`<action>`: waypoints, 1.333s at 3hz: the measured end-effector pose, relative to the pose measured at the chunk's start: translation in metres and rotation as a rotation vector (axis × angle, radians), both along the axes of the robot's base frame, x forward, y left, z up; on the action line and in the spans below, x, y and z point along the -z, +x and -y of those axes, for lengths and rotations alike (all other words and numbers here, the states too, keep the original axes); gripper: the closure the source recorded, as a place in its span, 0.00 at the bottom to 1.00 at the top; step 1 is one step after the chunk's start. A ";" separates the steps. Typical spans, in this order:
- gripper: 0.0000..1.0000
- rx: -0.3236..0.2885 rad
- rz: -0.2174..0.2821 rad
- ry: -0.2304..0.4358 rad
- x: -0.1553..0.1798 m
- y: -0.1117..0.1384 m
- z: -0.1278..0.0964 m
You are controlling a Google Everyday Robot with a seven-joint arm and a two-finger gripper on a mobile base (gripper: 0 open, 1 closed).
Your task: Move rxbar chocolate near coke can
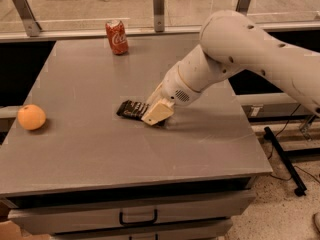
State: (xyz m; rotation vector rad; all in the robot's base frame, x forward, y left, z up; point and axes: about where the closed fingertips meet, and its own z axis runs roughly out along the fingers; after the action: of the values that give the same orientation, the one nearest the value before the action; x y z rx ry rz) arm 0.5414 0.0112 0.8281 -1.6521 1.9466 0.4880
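The rxbar chocolate (130, 109), a flat dark wrapped bar, lies near the middle of the grey table (90, 154). My gripper (157, 113) is down at the bar's right end and covers that end; its cream tip rests at table height. The coke can (116, 37), red with white script, stands upright near the table's far edge, well behind and a little left of the bar. My white arm reaches in from the right.
A round orange fruit (31, 117) sits at the table's left edge. A metal railing with posts (158, 8) runs behind the far edge. A drawer with a dark handle (137, 218) is under the front edge. A black stand leg (285, 159) lies on the floor at the right.
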 end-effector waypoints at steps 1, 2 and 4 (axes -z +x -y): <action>1.00 0.000 0.000 0.000 -0.001 0.000 0.000; 1.00 0.016 0.099 -0.006 -0.045 0.002 0.015; 1.00 0.059 0.231 -0.019 -0.102 0.020 0.042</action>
State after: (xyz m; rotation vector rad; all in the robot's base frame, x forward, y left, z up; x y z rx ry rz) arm 0.5619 -0.0313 0.9299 -1.5814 1.8280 0.2444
